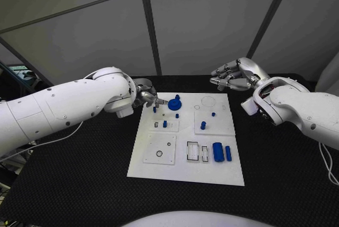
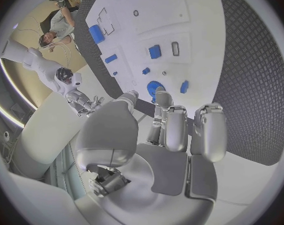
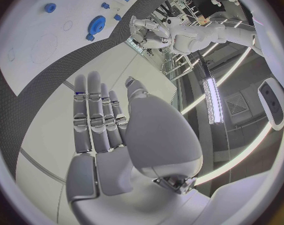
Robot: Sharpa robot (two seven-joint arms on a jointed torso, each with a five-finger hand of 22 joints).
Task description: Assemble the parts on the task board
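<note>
- Task board [image 1: 189, 161]: a white plate lying flat in the middle of the black bench [image 1: 78, 188], with several recessed panels and outlined slots.
- Parts: a blue gear [image 1: 175, 105] sits at the far left of the board; a small blue peg [image 1: 203, 124] stands near the centre; a blue cylinder [image 1: 218, 152] and a slimmer blue bar [image 1: 228, 153] lie side by side toward the near right. Other small blue pieces are scattered between them.
- Step in hand, as a judgement: picking or seating a small part at the board's far left corner, next to the gear. Most of the parts appear not yet placed, so the task looks to be at an early stage.
- Left robot hand [image 1: 145, 97]: poised over the far left corner of the board, fingers curled downward toward a small blue piece [image 1: 155, 108] just beside the gear. Whether the fingertips pinch that piece cannot be told.
- Right robot hand [image 1: 233, 75]: raised beyond the board's far right corner, well apart from all parts; fingers extended and parted, holding nothing.
- Next move, as a judgement: fine alignment of the left fingertips over the small piece, without disturbing the adjacent gear.
</note>
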